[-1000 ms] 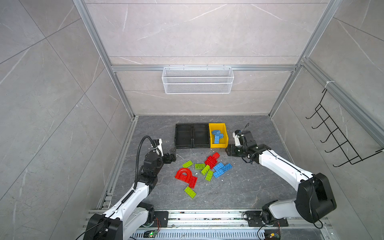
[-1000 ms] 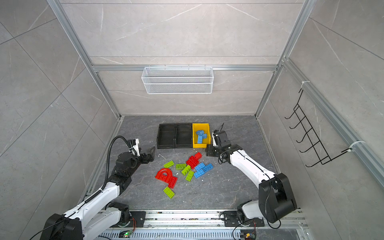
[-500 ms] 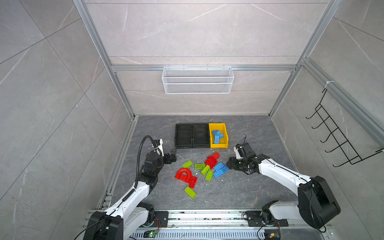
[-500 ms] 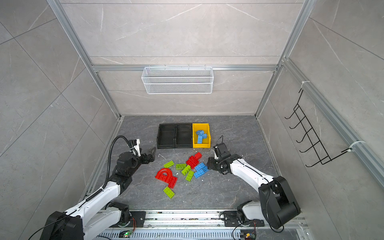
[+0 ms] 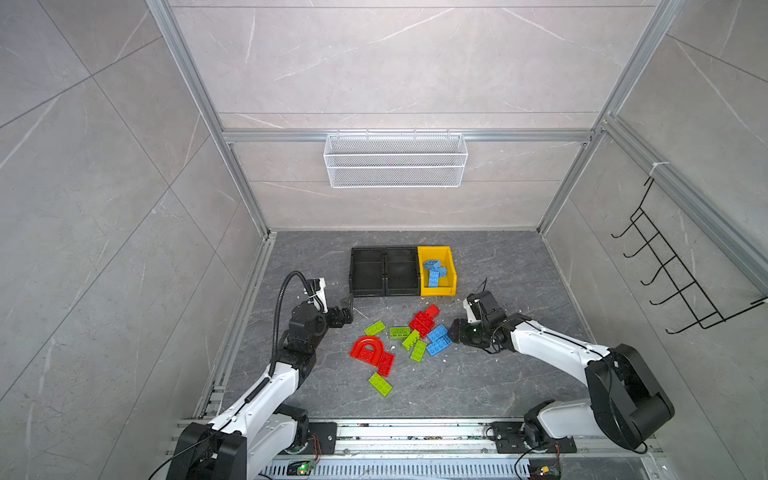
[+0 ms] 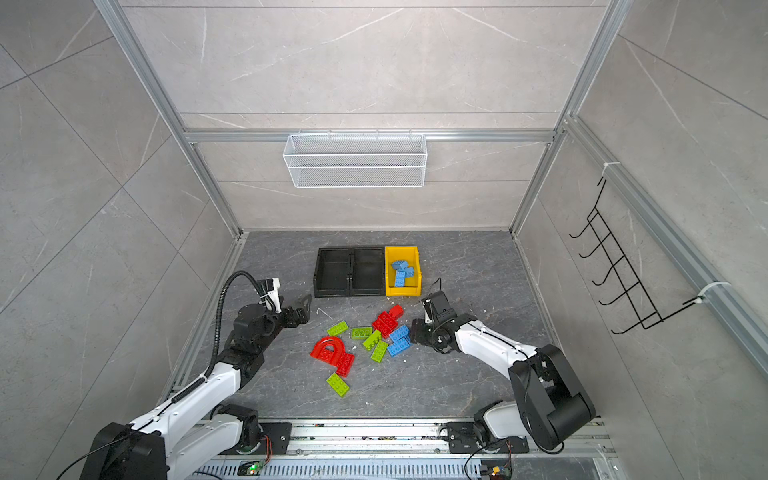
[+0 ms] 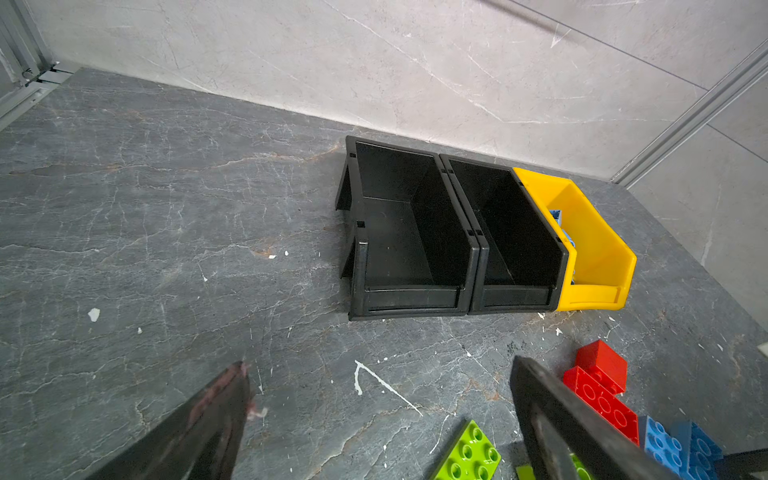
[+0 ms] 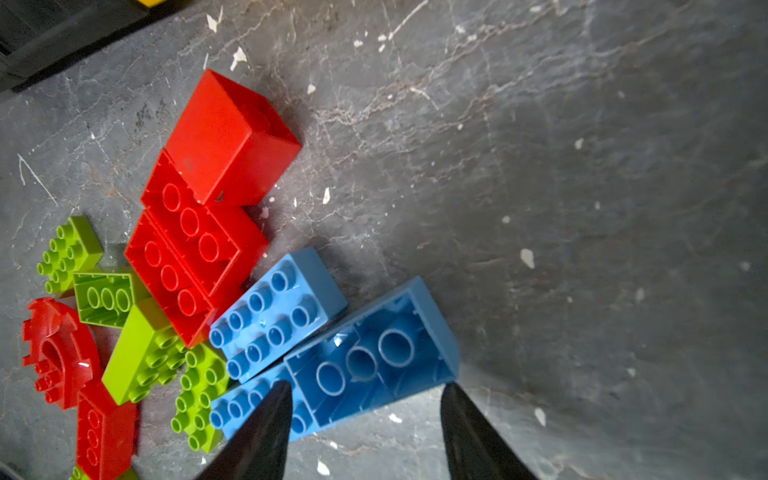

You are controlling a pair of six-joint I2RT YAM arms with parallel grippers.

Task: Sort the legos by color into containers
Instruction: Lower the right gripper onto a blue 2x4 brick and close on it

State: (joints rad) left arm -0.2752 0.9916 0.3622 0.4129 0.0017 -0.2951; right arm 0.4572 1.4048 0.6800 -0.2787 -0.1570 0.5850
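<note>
Loose legos lie mid-floor in both top views: a red arch (image 5: 368, 347), red bricks (image 5: 422, 320), lime green bricks (image 5: 375, 328) and three blue bricks (image 5: 438, 338). Behind them stand two black containers (image 5: 384, 249) and a yellow one (image 5: 434, 249) holding blue bricks (image 5: 433, 270). My right gripper (image 5: 451, 332) (image 8: 368, 386) is open and low. Its tips flank the near end of an upturned blue brick (image 8: 374, 357), and a studded blue brick (image 8: 274, 311) lies beside that. My left gripper (image 5: 347, 307) (image 7: 378, 365) hangs wide open over bare floor, left of a green brick (image 7: 469, 453).
A white wire basket (image 5: 395, 162) hangs on the back wall. A black hook rack (image 5: 673, 282) sits on the right wall. Aluminium frame posts line the floor's edges, and white flecks dot the grey floor. In the left wrist view the black bins (image 7: 409, 299) look empty.
My right gripper has swung from beside the yellow bin toward the front and down to the loose blue bricks. The left arm has stayed put.
</note>
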